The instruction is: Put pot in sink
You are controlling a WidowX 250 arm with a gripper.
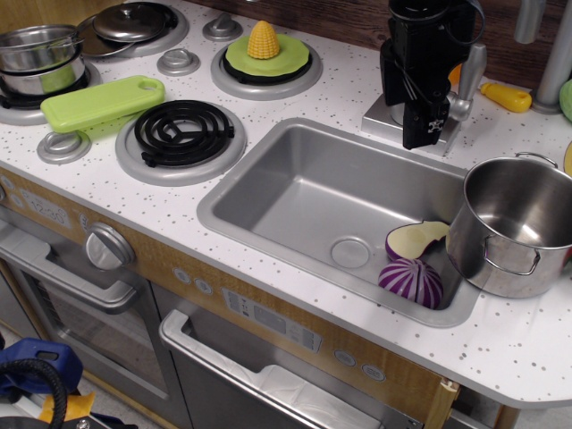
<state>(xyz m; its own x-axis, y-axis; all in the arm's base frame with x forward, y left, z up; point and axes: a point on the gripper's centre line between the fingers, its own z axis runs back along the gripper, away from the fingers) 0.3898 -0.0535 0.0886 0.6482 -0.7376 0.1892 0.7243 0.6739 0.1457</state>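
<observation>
The pot (517, 225) sat on the tabletop (527, 344) at the sink's (295, 192) right edge, rim overhanging the basin slightly. The gripper (427, 134) hung empty near the faucet (460, 85), well apart from it; couldn't tell its opening. Looked like the approach step: swing right, grab the rim. Onion halves (411, 268) crowded that corner, left side was open.

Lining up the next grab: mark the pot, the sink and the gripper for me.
pot (517, 234), kitchen camera view, front outer wall.
sink (295, 192), same view, bare basin floor.
gripper (427, 136), same view, between its fingertips.
</observation>
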